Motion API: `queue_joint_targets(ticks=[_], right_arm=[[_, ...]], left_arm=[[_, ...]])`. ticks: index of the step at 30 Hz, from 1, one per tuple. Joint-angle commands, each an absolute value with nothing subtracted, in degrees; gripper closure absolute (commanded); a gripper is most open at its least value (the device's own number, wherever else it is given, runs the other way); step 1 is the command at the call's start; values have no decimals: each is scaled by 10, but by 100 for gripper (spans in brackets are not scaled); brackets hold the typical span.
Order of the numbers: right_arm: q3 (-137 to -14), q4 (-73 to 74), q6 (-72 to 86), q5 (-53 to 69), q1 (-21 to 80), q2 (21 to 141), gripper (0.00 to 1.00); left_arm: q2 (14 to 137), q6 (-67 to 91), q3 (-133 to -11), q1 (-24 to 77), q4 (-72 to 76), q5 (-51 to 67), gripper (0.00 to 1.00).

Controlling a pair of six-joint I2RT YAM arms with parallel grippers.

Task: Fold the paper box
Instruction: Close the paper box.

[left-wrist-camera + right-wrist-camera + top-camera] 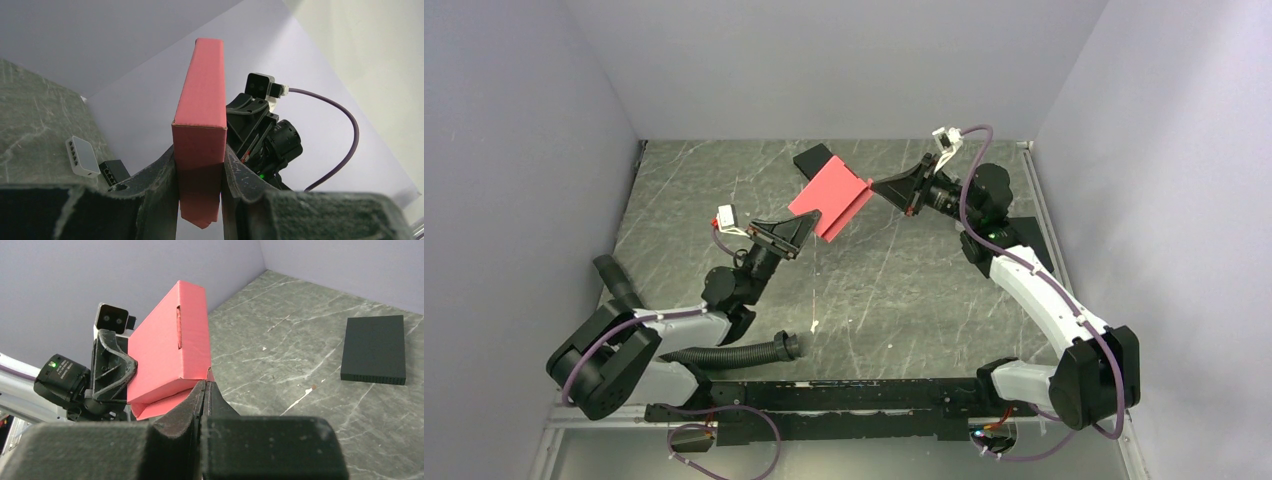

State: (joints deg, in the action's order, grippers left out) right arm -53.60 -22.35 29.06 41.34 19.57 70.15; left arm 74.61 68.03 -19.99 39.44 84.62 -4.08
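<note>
Holding the paper box [832, 195] clear of the table, toward 12 o'clock in the top view, my left gripper [810, 220] clamps across its narrow thickness at the box's 7 o'clock corner. My right gripper [880, 187] is clenched fully, tips touching the 3 o'clock edge; a nipped flap cannot be confirmed. Judgement: light, thin card, hollow, easily crushed; grip near creases with moderate force. No printing or label is visible on it.

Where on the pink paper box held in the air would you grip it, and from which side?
Probably grip the paper box across its two broad faces near one edge, coming edge-on: it is thinnest that way, so narrow jaws span it, as the left gripper shows.
</note>
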Motion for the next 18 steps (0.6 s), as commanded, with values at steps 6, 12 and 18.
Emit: queue_joint_targets(ticks=[6, 12, 18], right_arm=[[-533, -231, 265, 388, 215, 693, 100], [-533, -222, 247, 368, 222, 696, 100], [-530, -225, 237, 355, 229, 700, 100]], left_arm=[[761, 714, -214, 407, 890, -76, 100], [763, 726, -211, 409, 889, -96, 100], [763, 733, -209, 412, 890, -109, 100]])
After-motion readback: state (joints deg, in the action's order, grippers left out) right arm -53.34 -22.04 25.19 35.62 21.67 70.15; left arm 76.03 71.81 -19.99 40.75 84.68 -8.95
